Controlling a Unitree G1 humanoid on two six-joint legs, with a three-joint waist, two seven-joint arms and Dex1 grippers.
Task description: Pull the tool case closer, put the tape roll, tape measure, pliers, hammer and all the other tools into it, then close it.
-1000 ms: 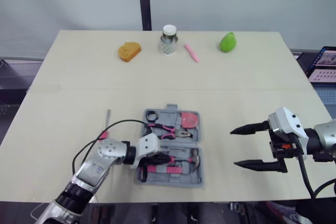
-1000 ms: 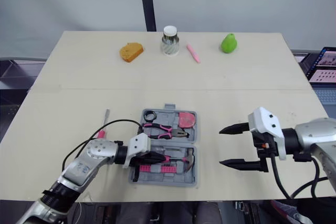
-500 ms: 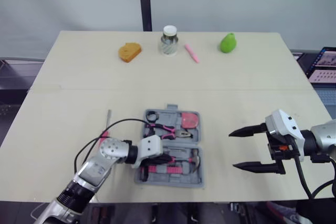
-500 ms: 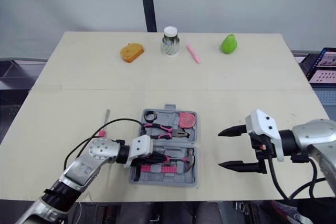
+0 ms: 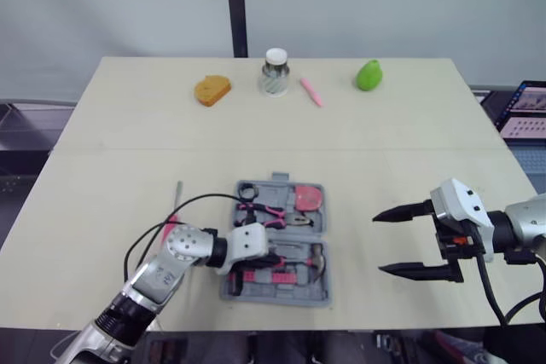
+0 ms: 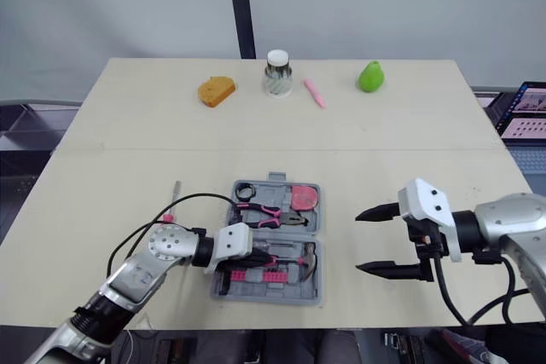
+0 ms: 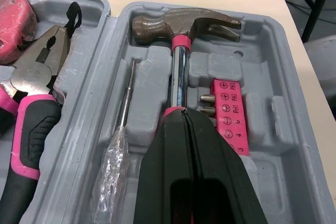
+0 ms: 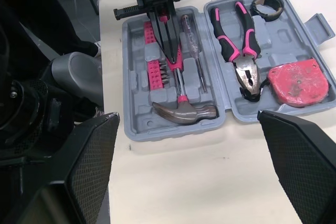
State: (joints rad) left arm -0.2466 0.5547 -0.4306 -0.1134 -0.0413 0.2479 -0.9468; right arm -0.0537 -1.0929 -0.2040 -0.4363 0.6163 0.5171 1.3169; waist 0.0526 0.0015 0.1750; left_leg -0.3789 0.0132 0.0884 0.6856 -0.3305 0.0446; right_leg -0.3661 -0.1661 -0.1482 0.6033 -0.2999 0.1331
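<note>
The tool case [image 8: 137,85] is grey moulded plastic with shaped recesses. It lies open and flat near the near edge of the pale, matte table [image 5: 384,159], about midway across.

Its far half holds a black tape roll [image 8: 269,16], pliers [image 8: 244,69] with pink-and-black grips and bare metal jaws, and a rounded, scuffed red tape measure [image 8: 296,82].

Its near half holds a hammer [image 7: 181,27] with a dull brown head, a pink collar and a shiny steel shaft. Beside the hammer lie a slim screwdriver [image 7: 113,166] with a clear handle and a pink bit holder [image 7: 229,111] with metal bits.

The left gripper [image 7: 182,119] has its black fingers pressed together with no gap. They lie along the hammer's handle inside the case.

The right gripper [image 5: 380,243] hangs over bare table to the right of the case, with its fingers spread wide and nothing between them.

A loose screwdriver [image 6: 175,196] with a thin shaft lies on the table just left of the case.

Along the far edge stand an orange spongy wedge [image 5: 212,89], a white-lidded jar [image 5: 274,72], a pink pen [image 5: 310,90] and a green pear [image 5: 368,74].
</note>
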